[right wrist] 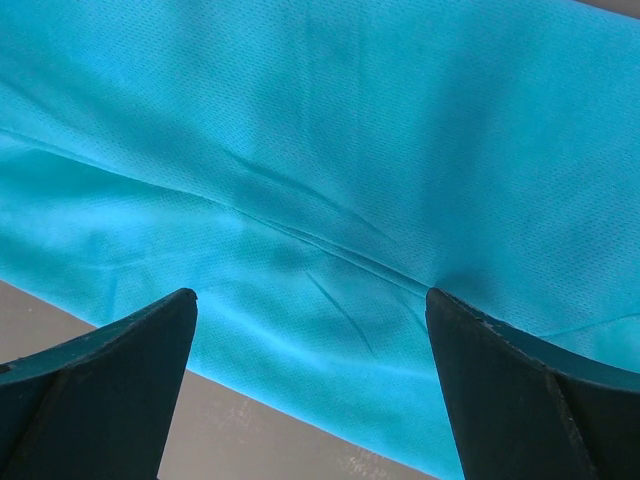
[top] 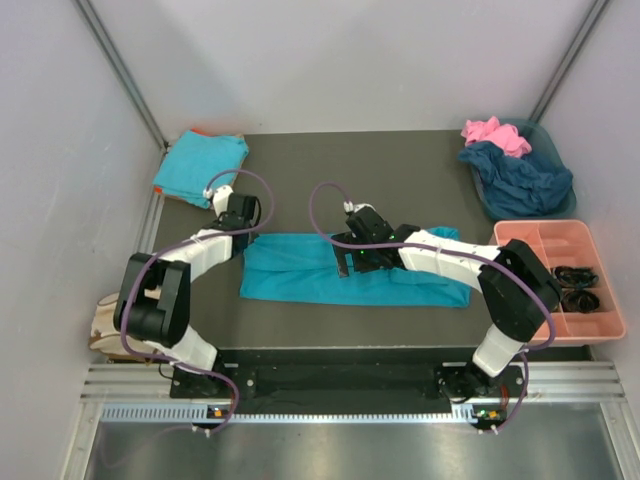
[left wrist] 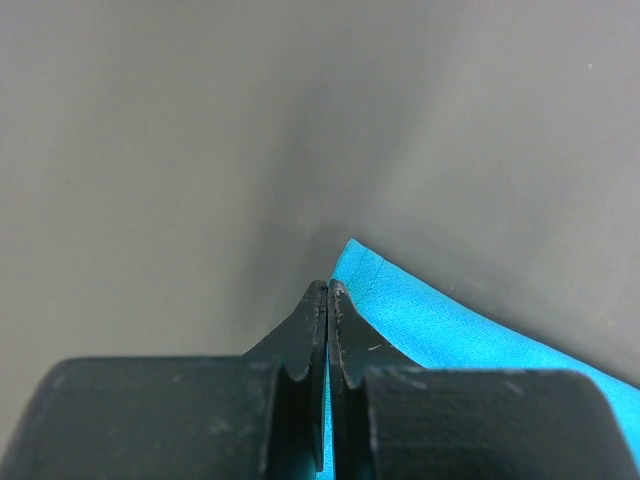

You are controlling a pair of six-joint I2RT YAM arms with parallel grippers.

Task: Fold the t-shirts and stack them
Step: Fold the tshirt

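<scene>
Lying flat across centre frame, the teal shirt (top: 300, 275) has its left corner pinched by the left gripper (left wrist: 327, 290), fingers pressed together; the right gripper (right wrist: 310, 295) sits spread wide over its middle. Folded shirt (top: 200, 167) upper left.

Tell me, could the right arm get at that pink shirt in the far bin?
Probably yes: the right gripper is open and empty, and the pink shirt lies uncovered atop the navy shirt, with nothing between. Far stretch, though.

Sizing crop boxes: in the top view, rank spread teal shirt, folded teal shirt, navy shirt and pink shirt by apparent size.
1. spread teal shirt
2. navy shirt and folded teal shirt: too alike to rank
3. pink shirt
</scene>
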